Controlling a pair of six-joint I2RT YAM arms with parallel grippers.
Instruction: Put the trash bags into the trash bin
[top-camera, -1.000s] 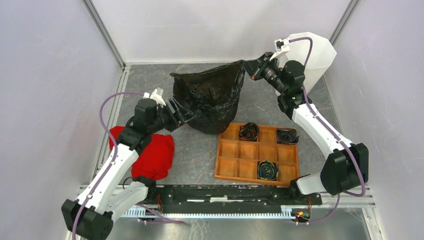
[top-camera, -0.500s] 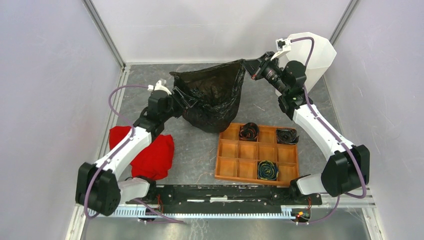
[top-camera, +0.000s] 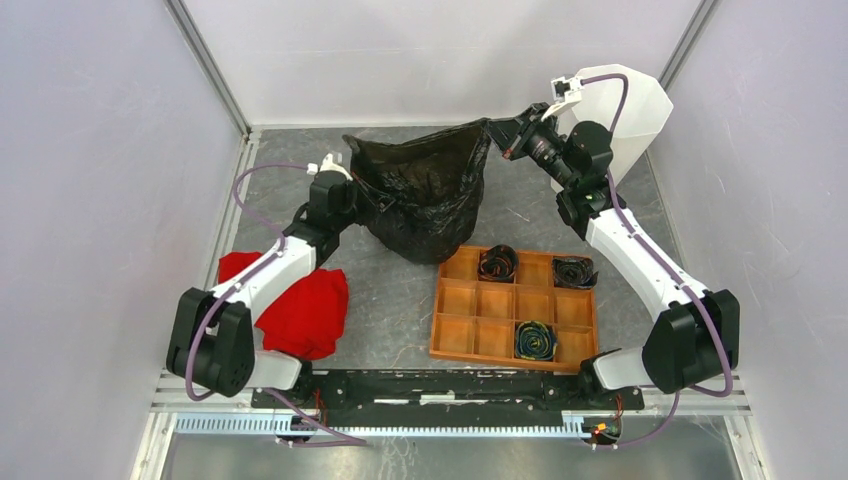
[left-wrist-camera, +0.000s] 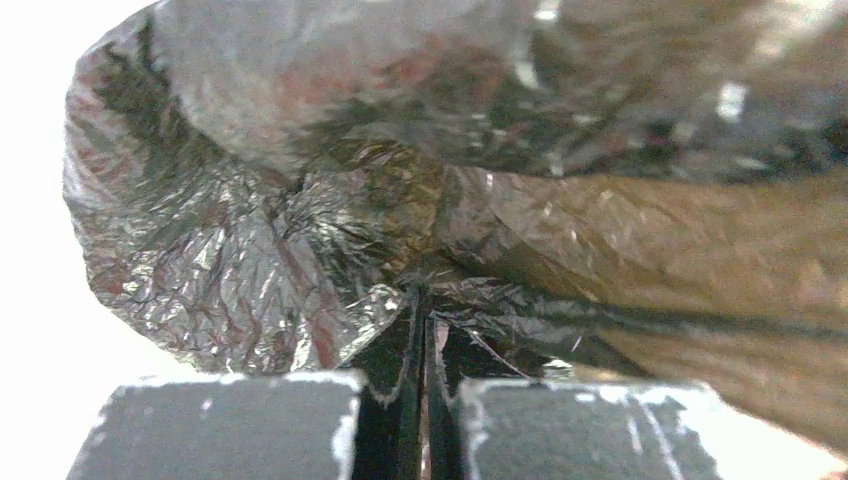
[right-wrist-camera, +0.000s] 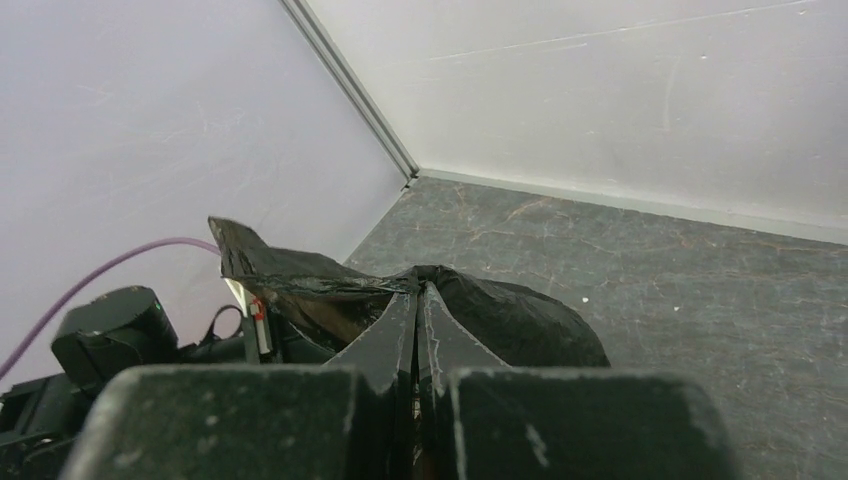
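An opened black trash bag (top-camera: 425, 195) hangs stretched between both grippers above the table, its bottom sagging toward the tray. My left gripper (top-camera: 362, 190) is shut on the bag's left rim; in the left wrist view the fingertips (left-wrist-camera: 424, 300) pinch crinkled film, and the bag (left-wrist-camera: 300, 220) fills the picture. My right gripper (top-camera: 497, 128) is shut on the bag's right rim, its tips (right-wrist-camera: 418, 285) clamping a fold of the bag (right-wrist-camera: 520, 320). The translucent white trash bin (top-camera: 632, 108) stands at the back right, behind the right arm.
An orange-brown compartment tray (top-camera: 470, 335) lies front of centre, with three dark glossy rolls (top-camera: 497, 263) (top-camera: 573, 272) (top-camera: 534, 340) in its cells. A red cloth (top-camera: 305, 305) lies under the left arm. White walls enclose the table on the left, back and right.
My left gripper moved away from me and down to the bag's left rim and shut on it. The right gripper kept its hold and place.
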